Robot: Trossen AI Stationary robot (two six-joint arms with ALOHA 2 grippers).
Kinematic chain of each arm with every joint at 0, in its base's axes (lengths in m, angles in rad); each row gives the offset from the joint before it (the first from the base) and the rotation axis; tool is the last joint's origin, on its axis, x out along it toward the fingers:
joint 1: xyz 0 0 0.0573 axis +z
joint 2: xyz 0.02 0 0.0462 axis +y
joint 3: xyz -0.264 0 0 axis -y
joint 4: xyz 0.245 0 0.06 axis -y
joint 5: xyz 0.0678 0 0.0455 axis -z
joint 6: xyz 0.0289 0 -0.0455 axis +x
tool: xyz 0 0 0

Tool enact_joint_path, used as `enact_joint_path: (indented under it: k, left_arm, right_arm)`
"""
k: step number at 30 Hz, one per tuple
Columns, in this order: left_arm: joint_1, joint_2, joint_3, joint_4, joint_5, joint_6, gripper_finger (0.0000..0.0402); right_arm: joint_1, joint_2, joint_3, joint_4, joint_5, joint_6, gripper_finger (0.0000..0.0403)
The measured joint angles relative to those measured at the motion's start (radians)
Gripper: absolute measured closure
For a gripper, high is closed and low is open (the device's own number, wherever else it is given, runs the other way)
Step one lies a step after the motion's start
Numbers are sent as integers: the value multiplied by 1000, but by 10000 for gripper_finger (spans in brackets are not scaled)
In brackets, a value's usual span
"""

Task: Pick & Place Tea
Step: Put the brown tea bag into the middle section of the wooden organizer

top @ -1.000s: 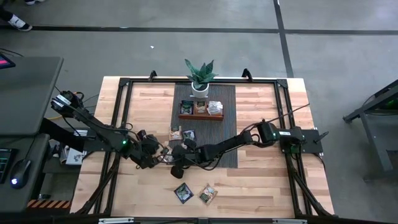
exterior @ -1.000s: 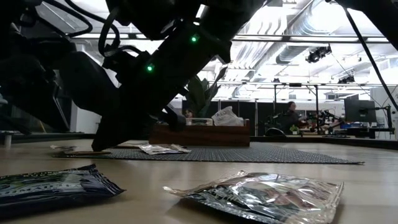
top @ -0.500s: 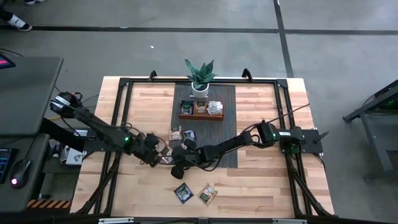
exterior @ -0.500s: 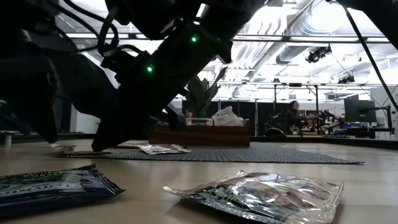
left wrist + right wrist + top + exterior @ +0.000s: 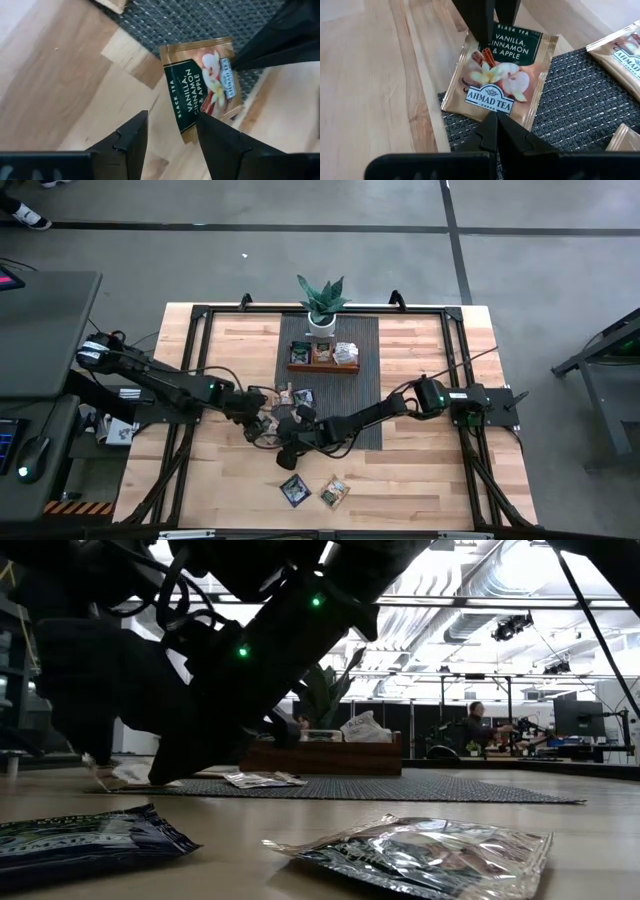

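A tan tea sachet [image 5: 500,75] labelled vanilla, cinnamon and apple lies across the left edge of the dark mat [image 5: 580,100], partly over the wood. It also shows in the left wrist view [image 5: 200,90]. My right gripper [image 5: 495,122] is shut, its tips on the sachet's mat-side edge. My left gripper [image 5: 172,130] is open, with one finger on either side of the sachet's opposite end. In the high view both grippers meet at the sachet [image 5: 270,428], left of the table's middle. My right gripper presses its shut fingertips [image 5: 487,127] down on the middle of the sachet's edge [image 5: 492,111] that lies on the mat. It comes slanting down from the table's right side. My left gripper's fingers [image 5: 481,25] stand at the sachet's far end; I cannot tell whether they touch it.
The wooden tray [image 5: 322,366] with sachets stands at the mat's far end, the potted plant [image 5: 322,305] behind it. Two sachets [image 5: 295,396] lie on the mat. A dark sachet [image 5: 80,840] and a silvery one [image 5: 420,855] lie near the front edge.
My left gripper has moved toward the table's right, up to the tan sachet, until its open fingers stand around the sachet's end. In the low view that end now looks tipped up off the wood. My right gripper has kept still on the sachet.
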Motion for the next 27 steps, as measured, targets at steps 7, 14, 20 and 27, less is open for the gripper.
enact_joint_path:
  k: [7,14,20,27]
  left_arm:
    - [47,0,0,89,115,21,236]
    - [45,0,0,99,126,21,271]
    - [44,0,0,113,126,43,387]
    - [44,0,0,114,125,55,398]
  right_arm:
    - [2,0,0,-2,0,-6,403]
    - [2,0,0,-2,0,-6,403]
    - [2,0,0,-2,1,-6,403]
    - [2,0,0,-1,5,-6,403]
